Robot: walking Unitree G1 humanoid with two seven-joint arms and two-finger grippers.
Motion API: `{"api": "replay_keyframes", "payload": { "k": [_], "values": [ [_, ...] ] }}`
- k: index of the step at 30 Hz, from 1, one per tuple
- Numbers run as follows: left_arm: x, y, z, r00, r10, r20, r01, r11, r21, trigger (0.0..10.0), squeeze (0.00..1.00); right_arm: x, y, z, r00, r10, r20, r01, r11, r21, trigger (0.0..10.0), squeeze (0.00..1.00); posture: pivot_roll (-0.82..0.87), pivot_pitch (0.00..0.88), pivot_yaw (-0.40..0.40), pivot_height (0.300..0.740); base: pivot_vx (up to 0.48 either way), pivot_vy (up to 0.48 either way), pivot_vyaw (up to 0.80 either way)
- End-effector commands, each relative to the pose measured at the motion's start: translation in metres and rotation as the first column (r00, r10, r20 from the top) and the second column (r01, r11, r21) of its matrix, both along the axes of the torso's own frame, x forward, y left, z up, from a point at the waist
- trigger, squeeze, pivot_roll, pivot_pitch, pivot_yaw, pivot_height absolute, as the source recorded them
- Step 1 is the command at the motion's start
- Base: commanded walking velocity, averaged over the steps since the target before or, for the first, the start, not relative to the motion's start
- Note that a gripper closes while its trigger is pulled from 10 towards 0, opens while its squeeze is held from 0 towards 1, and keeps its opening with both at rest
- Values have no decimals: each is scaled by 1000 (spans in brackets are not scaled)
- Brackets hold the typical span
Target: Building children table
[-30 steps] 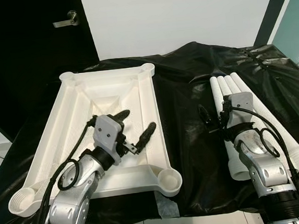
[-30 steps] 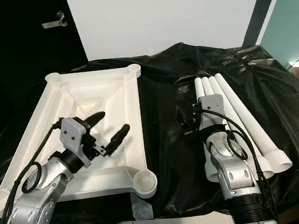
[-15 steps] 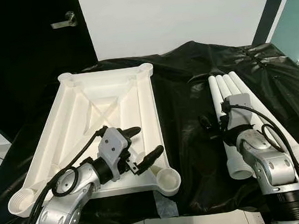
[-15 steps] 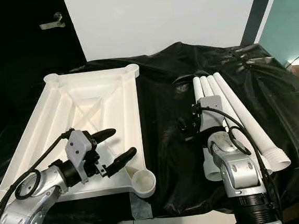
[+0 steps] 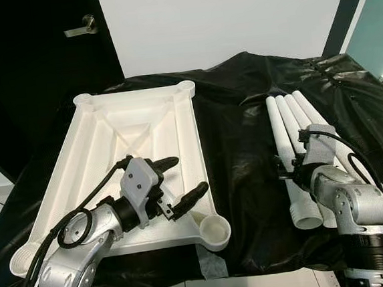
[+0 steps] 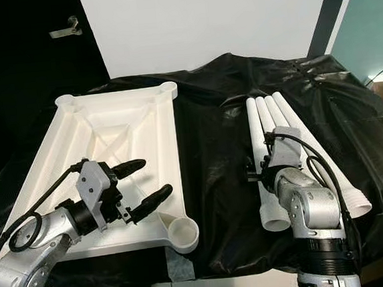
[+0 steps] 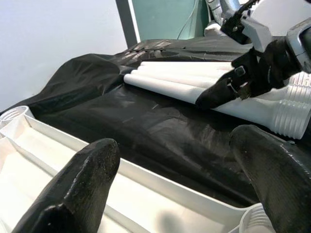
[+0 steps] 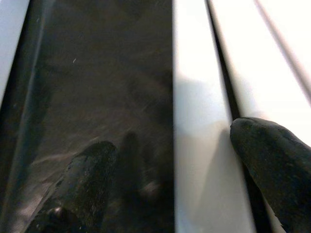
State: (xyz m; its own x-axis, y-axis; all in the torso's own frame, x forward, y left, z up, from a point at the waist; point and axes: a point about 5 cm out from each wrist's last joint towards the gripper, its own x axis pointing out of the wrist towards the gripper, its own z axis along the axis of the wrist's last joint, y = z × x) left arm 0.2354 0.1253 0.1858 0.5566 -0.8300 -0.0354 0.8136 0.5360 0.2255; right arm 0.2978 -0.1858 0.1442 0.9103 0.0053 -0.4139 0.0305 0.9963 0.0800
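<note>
black plastic sheeting (image 5: 232,146) covers the work surface, set against a white wall with a dark door to the robot's left.

white moulded plastic tabletop (image 5: 104,144) lies upside down on the left half of the sheet, ribs up, round leg sockets at its corners; nearest right socket (image 5: 216,230) sits at the front edge.

four white plastic tube legs (image 5: 295,117) lie side by side on the right half, long axes running away from the robot, threaded wide ends toward it.

right gripper (image 8: 175,179) low over the legs, fingers spread wide and straddling the leftmost leg (image 8: 197,107): one fingertip (image 8: 85,170) on the black sheet beside it, the other in the groove between that leg and its neighbour. leg axis runs straight out between the fingers, so closing should pinch it across its width. not gripped yet.

left gripper (image 5: 175,185) hovers over the tabletop's near right part, fingers wide, holding nothing, pointing across toward the legs.

judgement: right arm is clearly the nearer one for the pick; the front right socket is the closest place for a leg.
</note>
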Motion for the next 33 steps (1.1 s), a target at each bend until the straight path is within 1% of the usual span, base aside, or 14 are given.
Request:
{"api": "replay_keyframes", "payload": {
  "k": [1, 3, 5, 6, 8, 11, 12, 14, 16, 23, 28, 31, 32, 33],
  "values": [
    [-3, -1, 2, 996, -86, -6, 86, 996, 20, 10000, 0, 2, 7, -2, 999, 35, -31, -34, 999, 28, 10000, 0, 21, 0, 3, 740, 0, 0, 0],
    [-3, -1, 2, 996, -86, -6, 86, 996, 20, 10000, 0, 2, 7, -2, 999, 35, -31, -34, 999, 28, 10000, 0, 21, 0, 3, 740, 0, 0, 0],
    [-2, -2, 4, 997, -81, 4, 81, 996, 19, 10000, 0, 2, 20, -7, 994, 83, -74, -79, 995, 57, 10000, 0, 27, 0, -9, 740, 0, 0, 0],
    [-2, -2, 4, 997, -81, 4, 81, 996, 19, 10000, 0, 2, 20, -7, 994, 83, -74, -79, 995, 57, 10000, 0, 27, 0, -9, 740, 0, 0, 0],
    [-2, -3, 5, 997, -78, 9, 78, 997, 18, 10000, 0, 0, 26, -10, 987, 97, -127, -87, 993, 84, 10000, 0, 28, 0, -11, 740, 0, 0, 0],
    [-2, -3, 5, 997, -75, 13, 74, 997, 17, 10000, 0, -2, 26, -13, 983, 94, -157, -79, 992, 94, 10000, 0, 28, 0, -15, 740, 0, 0, 0],
    [-2, -3, 6, 997, -72, 15, 72, 997, 15, 10000, 0, -4, 24, -16, 977, 82, -195, -62, 992, 109, 10000, 0, 28, 0, -15, 740, 0, 0, 0],
    [-2, -3, 6, 997, -69, 18, 69, 998, 13, 10000, 0, -5, 22, -18, 973, 71, -221, -44, 991, 123, 10000, 0, 28, 0, -15, 740, 0, 0, 0],
    [-2, -3, 6, 997, -69, 18, 69, 998, 13, 10000, 0, -5, 22, -18, 973, 71, -221, -44, 991, 123, 10000, 0, 28, 0, -15, 740, 0, 0, 0],
    [-2, -6, 5, 998, -65, 22, 65, 998, 10, 10000, 0, -3, 16, -25, 938, 32, -345, 44, 976, 212, 10000, 0, 21, 0, -21, 740, 0, 0, 0],
    [0, -6, 7, 998, -64, 27, 63, 998, 10, 10000, 0, 4, 18, -19, 920, 68, -385, 36, 966, 257, 10000, 0, 10, 0, -16, 740, 0, 0, 0],
    [1, -5, 7, 998, -62, 29, 62, 998, 10, 10000, 0, 5, 18, -18, 917, 78, -391, 27, 966, 256, 9765, 0, 5, 0, -13, 740, 0, 0, 0],
    [1, -5, 7, 998, -61, 32, 61, 998, 10, 10000, 0, 6, 17, -17, 909, 79, -410, 31, 967, 253, 8510, 0, 5, 0, -13, 740, 0, 0, 0],
    [2, -5, 8, 998, -59, 36, 58, 998, 10, 10000, 0, 7, 16, -16, 899, 91, -427, 22, 968, 251, 5725, 0, 1, 0, -14, 740, 0, 0, 0]
  ]
}}
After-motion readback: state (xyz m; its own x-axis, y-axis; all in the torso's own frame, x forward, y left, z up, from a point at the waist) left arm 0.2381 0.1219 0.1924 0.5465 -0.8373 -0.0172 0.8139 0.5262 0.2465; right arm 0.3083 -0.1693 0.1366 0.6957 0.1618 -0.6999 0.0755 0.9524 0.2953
